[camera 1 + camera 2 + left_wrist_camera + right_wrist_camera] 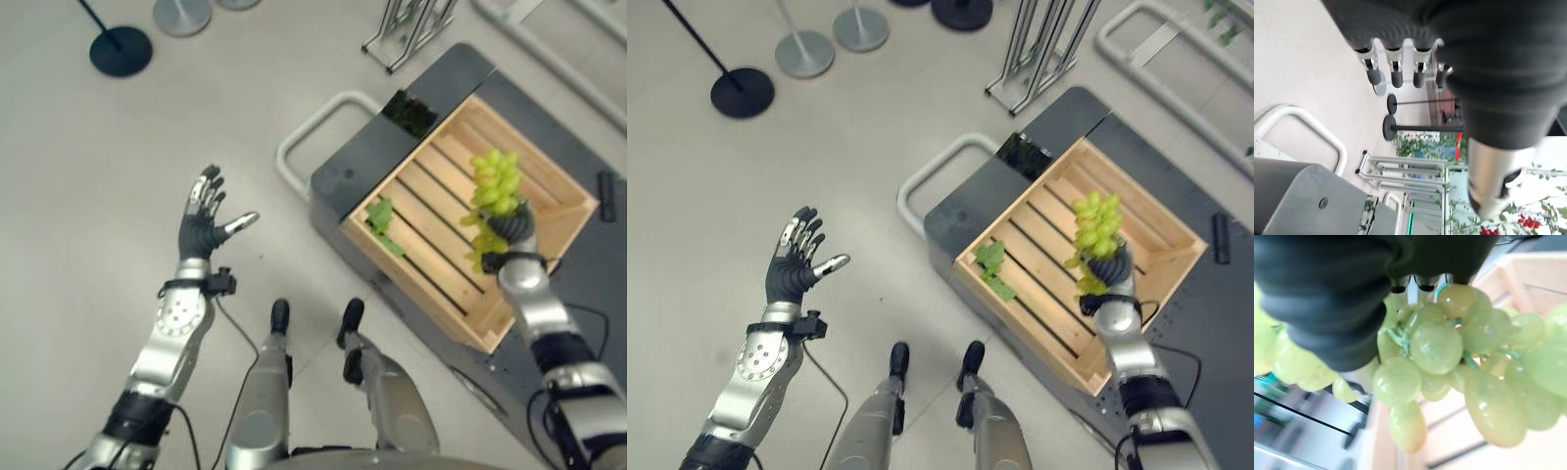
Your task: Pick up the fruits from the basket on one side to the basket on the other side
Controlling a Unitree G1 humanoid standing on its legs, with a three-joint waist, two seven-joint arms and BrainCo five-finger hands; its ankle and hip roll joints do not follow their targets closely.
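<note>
Your right hand (509, 227) is holding a bunch of green grapes (495, 183) over the wooden slatted crate (578, 209), with its fingers curling around the bunch in the right wrist view. The grapes are hanging clear of the slats. A small green sprig (382, 217) is lying in the crate's left corner. Your left hand (203, 223) is hovering over bare floor with fingers spread, holding nothing. The likely risk: the grasp is bearing on loose berries rather than the stem, so a quick swing could be shedding grapes or dropping the bunch. The dark cart (358, 171) and its white handle (313, 127) are also standing in a low transfer path.
</note>
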